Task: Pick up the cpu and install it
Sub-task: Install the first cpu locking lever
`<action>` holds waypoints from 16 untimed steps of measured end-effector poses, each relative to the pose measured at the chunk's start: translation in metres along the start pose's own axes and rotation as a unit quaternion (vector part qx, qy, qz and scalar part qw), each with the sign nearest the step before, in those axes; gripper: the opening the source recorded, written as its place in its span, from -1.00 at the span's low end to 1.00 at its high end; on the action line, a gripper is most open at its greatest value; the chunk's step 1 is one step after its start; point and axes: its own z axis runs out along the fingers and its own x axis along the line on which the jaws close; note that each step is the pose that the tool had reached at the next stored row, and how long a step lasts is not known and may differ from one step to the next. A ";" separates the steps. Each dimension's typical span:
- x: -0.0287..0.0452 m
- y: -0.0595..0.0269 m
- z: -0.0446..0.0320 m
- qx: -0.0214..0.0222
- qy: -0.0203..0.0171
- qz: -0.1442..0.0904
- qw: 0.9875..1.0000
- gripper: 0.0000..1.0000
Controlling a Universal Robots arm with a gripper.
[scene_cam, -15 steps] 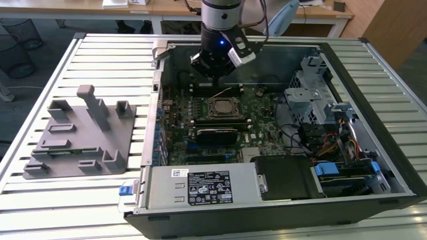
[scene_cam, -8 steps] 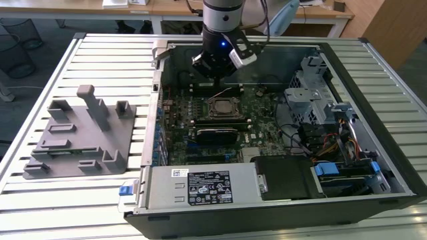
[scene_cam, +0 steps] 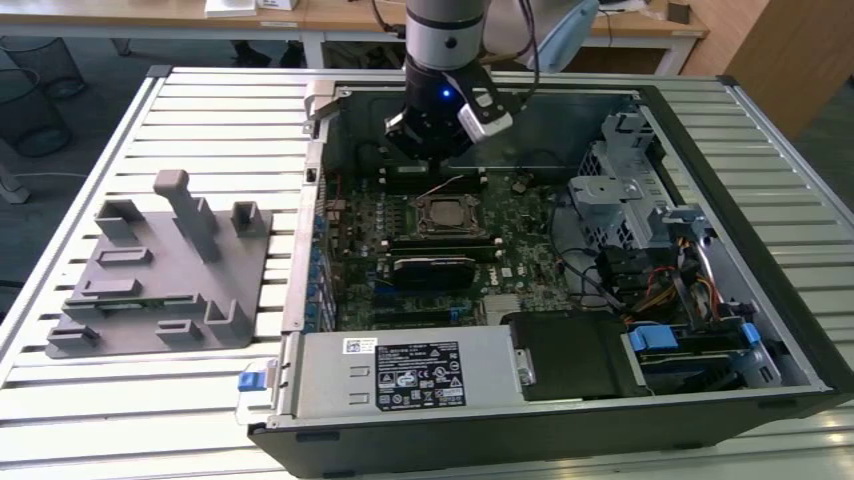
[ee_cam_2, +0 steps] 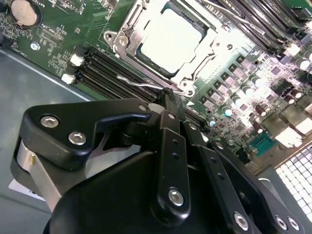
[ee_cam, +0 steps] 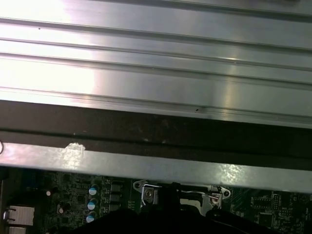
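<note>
Looking at the exterior view, we see the arm's end effector (scene_cam: 424,152) hanging low inside an open computer case (scene_cam: 561,435) that lies on a slatted metal tabletop (scene_cam: 214,110). It is over the green motherboard (scene_cam: 534,250), near the socket, where the cpu (scene_cam: 447,213) lies flat inside its dark frame. A grey holder tray (scene_cam: 160,270) rests on the tabletop at the exterior view's left, well apart from the arm. A labelled power supply (scene_cam: 400,375) lies along the near side of the case.

In the second wrist view, we find the cpu (ee_cam_2: 170,36) showing its bright silvery top, seated square within the metal socket frame (ee_cam_2: 210,57) and clear of the end effector. The black fingers (ee_cam_2: 168,105) are drawn together with nothing between them. Their tips are close to a thin wire lever (ee_cam_2: 139,84) that runs between the frame and the dark memory slots (ee_cam_2: 105,68). A coin cell battery (ee_cam_2: 23,12) sits further off on the board.

In the first wrist view, we see the tabletop's bright slats (ee_cam: 146,48), the case's dark wall (ee_cam: 146,126), and a strip of motherboard carrying small capacitors (ee_cam: 92,191).
</note>
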 end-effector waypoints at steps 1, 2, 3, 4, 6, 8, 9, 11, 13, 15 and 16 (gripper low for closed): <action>0.0000 0.0000 0.0003 0.000 0.000 0.000 1.000 -0.79; -0.0001 0.0000 0.0007 0.000 0.000 0.000 1.000 -0.79; -0.0002 -0.0001 0.0012 0.000 0.000 0.000 1.000 -0.79; -0.0002 -0.0001 0.0021 0.000 0.000 0.000 1.000 -0.79; -0.0005 -0.0002 0.0042 0.000 0.000 0.000 1.000 -0.79; -0.0019 -0.0003 0.0055 0.000 0.000 0.001 1.000 -0.79; -0.0030 -0.0004 0.0059 0.000 0.000 0.001 1.000 -0.79; -0.0043 -0.0005 0.0066 0.000 0.000 0.001 1.000 -0.79; -0.0061 -0.0007 0.0071 0.000 0.000 0.001 1.000 -0.79; -0.0080 -0.0008 0.0077 0.000 0.000 0.001 1.000 -0.79; -0.0089 -0.0009 0.0079 0.000 0.000 0.001 1.000 -0.79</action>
